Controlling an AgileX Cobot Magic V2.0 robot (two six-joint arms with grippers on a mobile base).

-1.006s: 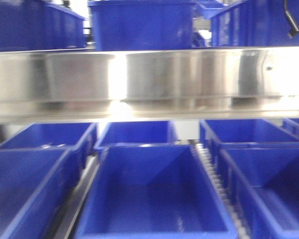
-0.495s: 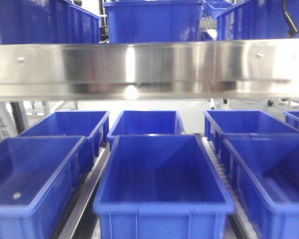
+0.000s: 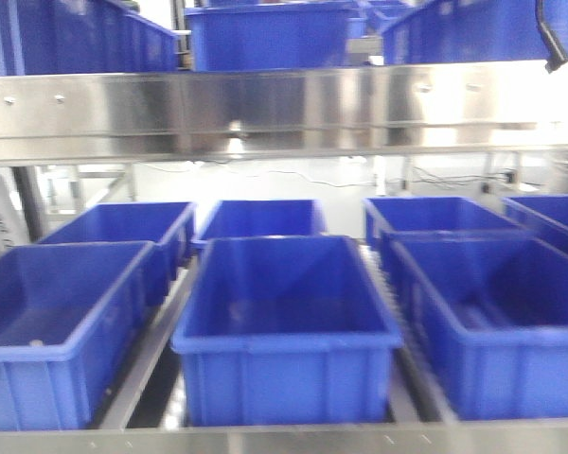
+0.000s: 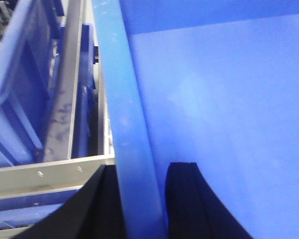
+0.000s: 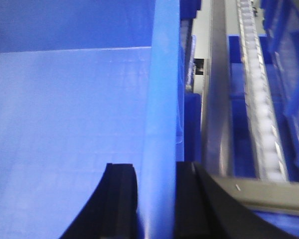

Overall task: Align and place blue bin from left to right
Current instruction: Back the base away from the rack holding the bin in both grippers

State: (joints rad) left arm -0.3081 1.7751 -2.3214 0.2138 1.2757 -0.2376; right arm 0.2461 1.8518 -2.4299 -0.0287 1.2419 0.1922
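from the left wrist, shows a dull grey metal rail (image 4: 60, 114) and, beyond it, the ribbed side of a neighbour tub (image 4: 15, 99). clamps the left tool (image 4: 139, 172) on the left wall of the blue bin (image 4: 224, 99): rests one curved, matte black finger (image 4: 102, 209) outside the thick rounded rim and the other inside, against smooth, faintly glossy plastic.

in the front view, spans the top with a brushed stainless beam (image 3: 284, 109), streaked with glare, and shows upper tubs (image 3: 265, 38) above it. lower down, lines up rectangular moulded tubs two deep on the lower shelf (image 3: 284, 437), all with tapered walls and rolled rims. from the left, sets a left front tub (image 3: 57, 322), then a blue tub (image 3: 286, 331) in the middle, not the gripped one, then a right front tub (image 3: 492, 322). leaves narrow gaps between the three, none touching. puts the middle tub square to the shelf's front lip and close behind it.

from the right wrist, clamps the right tool (image 5: 157, 172) on the bin's right wall: presses one black finger to the pale, finely gridded inner face and the other to the outside of the rim. further right, shows a flat grey rail (image 5: 217, 99), then a white roller track (image 5: 261, 99) of small close-set wheels, then a far tub (image 5: 294, 74) at the frame edge.
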